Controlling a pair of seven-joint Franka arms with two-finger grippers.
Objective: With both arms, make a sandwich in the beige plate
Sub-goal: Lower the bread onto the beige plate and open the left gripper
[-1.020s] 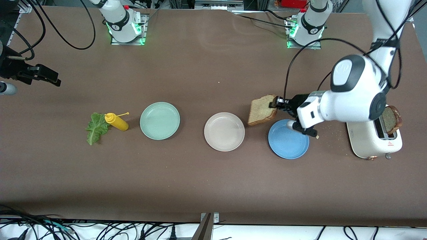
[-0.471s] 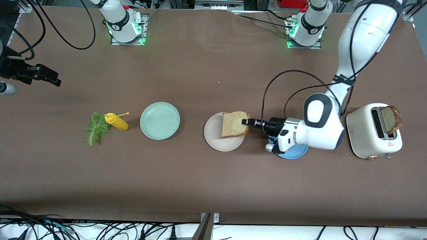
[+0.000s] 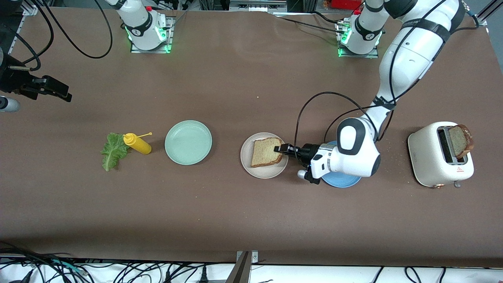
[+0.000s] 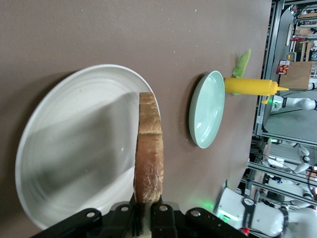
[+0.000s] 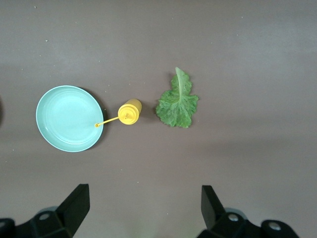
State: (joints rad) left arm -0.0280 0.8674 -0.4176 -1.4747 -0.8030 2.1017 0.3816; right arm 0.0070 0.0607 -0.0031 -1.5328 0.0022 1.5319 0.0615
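Note:
A slice of brown bread (image 3: 266, 152) is pinched by its crust in my left gripper (image 3: 281, 149), which is shut on it low over the beige plate (image 3: 271, 171). In the left wrist view the slice (image 4: 149, 153) shows edge-on above the plate (image 4: 74, 158), clamped in the gripper (image 4: 147, 218). A second slice (image 3: 459, 141) stands in the toaster. The lettuce leaf (image 3: 114, 150) lies flat beside the yellow bottle. My right gripper (image 3: 63, 95) waits open, high over the table's right arm end; its wrist view shows the leaf (image 5: 177, 101) below the empty gripper (image 5: 143, 208).
A white toaster (image 3: 432, 157) stands at the left arm's end. A blue plate (image 3: 342, 181) lies partly under the left wrist. A mint-green plate (image 3: 188, 142) and a yellow squeeze bottle (image 3: 137, 144) lie between the beige plate and the lettuce.
My left arm has carried the bread slice from above the blue plate across to the beige plate and lowered it. The right arm has not moved.

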